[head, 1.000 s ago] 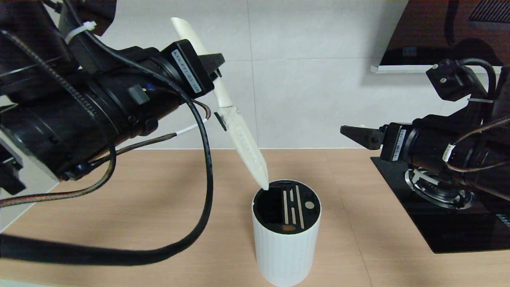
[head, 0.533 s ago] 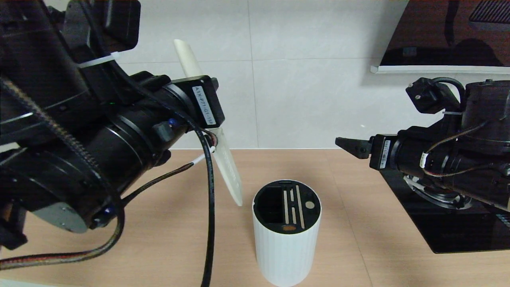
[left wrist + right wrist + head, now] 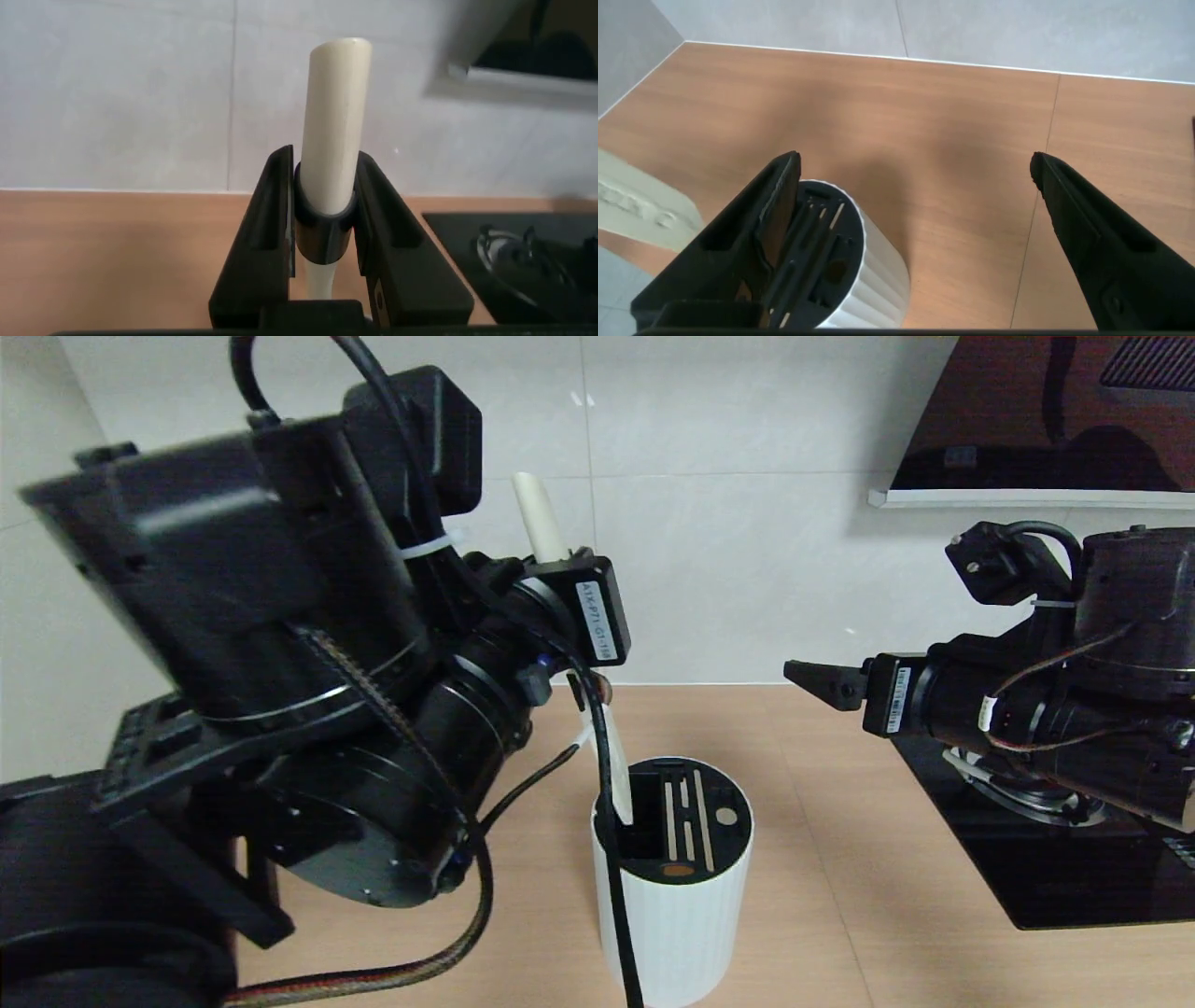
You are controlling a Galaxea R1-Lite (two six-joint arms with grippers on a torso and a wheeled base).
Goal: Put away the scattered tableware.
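A cream knife (image 3: pixel 534 518) is held upright by my left gripper (image 3: pixel 322 219), whose fingers (image 3: pixel 271 224) are shut on its handle (image 3: pixel 334 131). Its blade tip (image 3: pixel 619 793) dips into the large slot of the white ribbed holder (image 3: pixel 672 915), which has a black slotted top. The blade (image 3: pixel 640 217) also shows beside the holder (image 3: pixel 850 280) in the right wrist view. My right gripper (image 3: pixel 915 224) hangs open and empty above the counter, to the right of the holder; its fingertip (image 3: pixel 805 672) points left in the head view.
The wooden counter (image 3: pixel 822 859) runs under both arms. A black cooktop (image 3: pixel 1046 859) with a burner lies at the right. A tiled wall (image 3: pixel 728 541) stands behind, with a dark hood (image 3: pixel 1046 411) at the upper right.
My left arm has swung over toward the holder and turned the knife from a slant to nearly upright, bringing its tip into the big slot. The right gripper has barely shifted.
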